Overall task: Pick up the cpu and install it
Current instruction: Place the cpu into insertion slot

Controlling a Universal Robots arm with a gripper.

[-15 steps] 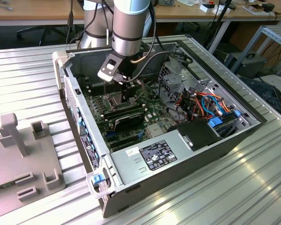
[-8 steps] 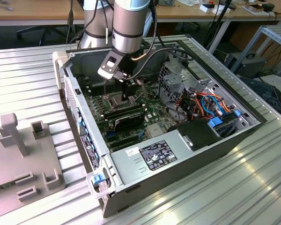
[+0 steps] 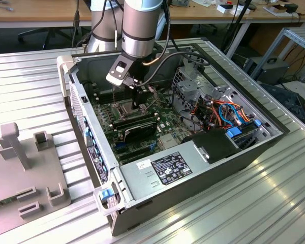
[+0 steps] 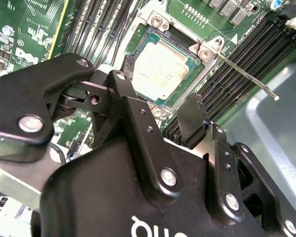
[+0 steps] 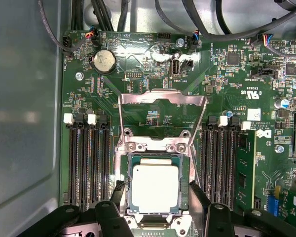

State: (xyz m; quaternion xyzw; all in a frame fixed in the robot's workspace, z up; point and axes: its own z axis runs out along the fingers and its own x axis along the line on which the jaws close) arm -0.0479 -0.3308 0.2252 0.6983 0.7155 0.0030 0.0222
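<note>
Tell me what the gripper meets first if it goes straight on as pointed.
Likely the cpu, lying in the socket midway under the open gripper; its fingertips may touch the socket's edges first. Depth is unclear.

Bright, even light (glare whitens the cpu (image 5: 155, 187)).

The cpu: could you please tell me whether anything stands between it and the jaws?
Nothing visible does: the cpu lies uncovered in its socket, hinged frame flipped open, the gripper with jaws open either side.

printed label (image 3: 169, 168) on the power supply (image 3: 142, 186)
</note>
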